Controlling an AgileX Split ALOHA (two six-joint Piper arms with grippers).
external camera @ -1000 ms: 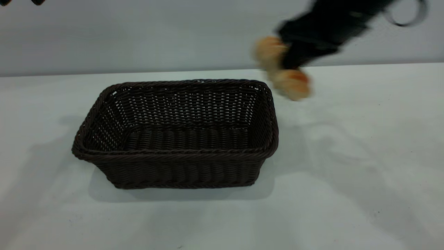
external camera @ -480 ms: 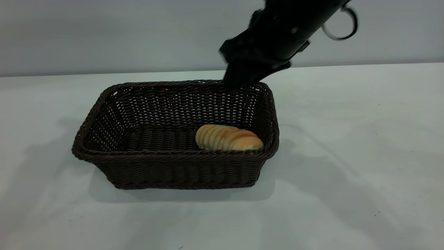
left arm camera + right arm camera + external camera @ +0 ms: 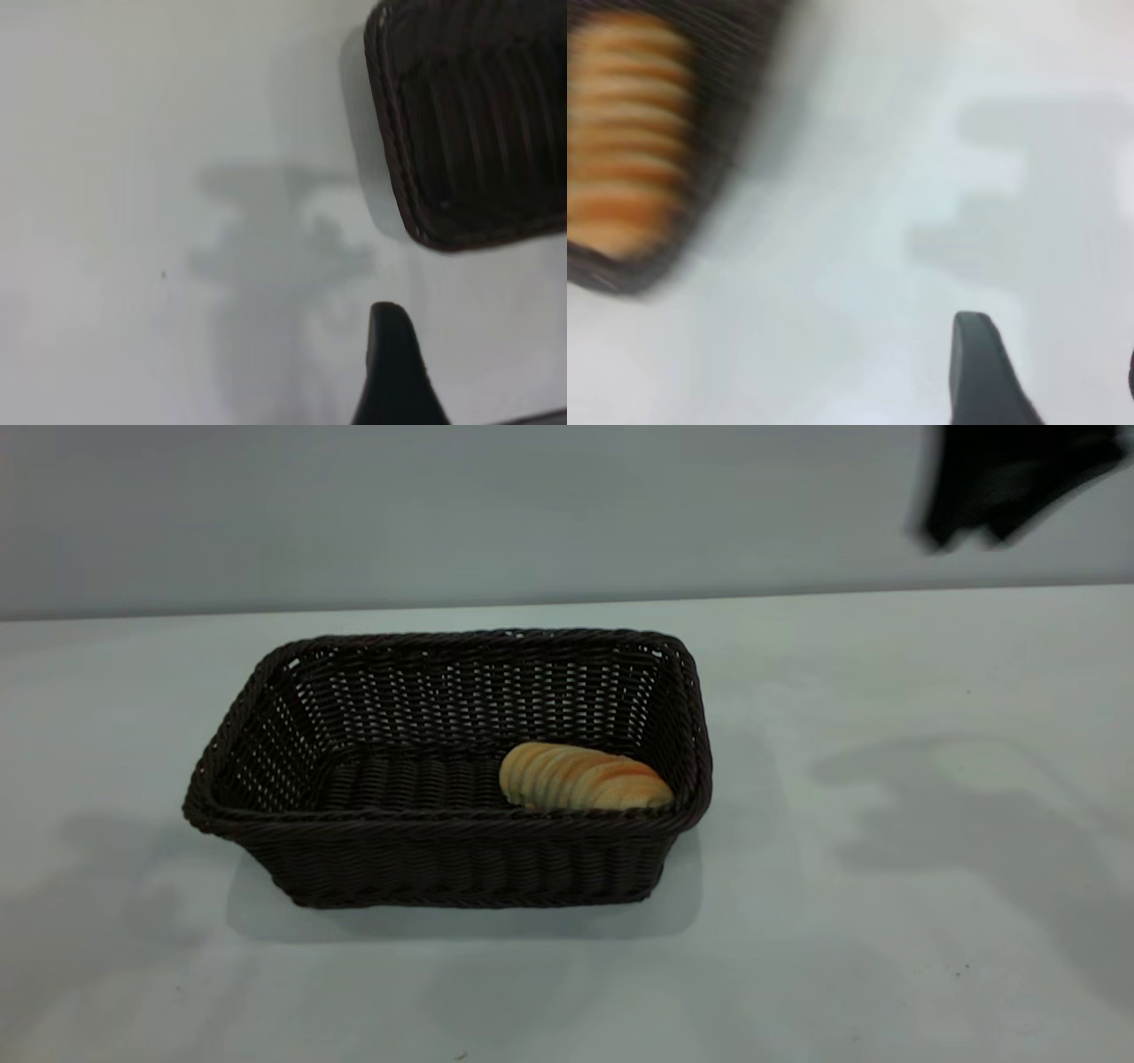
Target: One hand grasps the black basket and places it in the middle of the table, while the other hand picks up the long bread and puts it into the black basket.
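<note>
We are seeing the black basket sitting mid-table on the white table, with the long bread lying inside at its right end. Our left gripper is showing only one fingertip, but its jaws are open. Our right gripper is hanging blurred and cut off at far right; its jaws are partly open. A plain grey wall is backing the table.

You've got a plain grey-blue wall filling the 12 o'clock band of the exterior view, no windows, no fixtures. It meets the white, faintly greenish table in one straight horizontal line. Light is soft and even. Diffuse grey shadows lie on the tabletop at 3 o'clock and 9 o'clock. A few tiny dark specks toward 5 o'clock.
</note>
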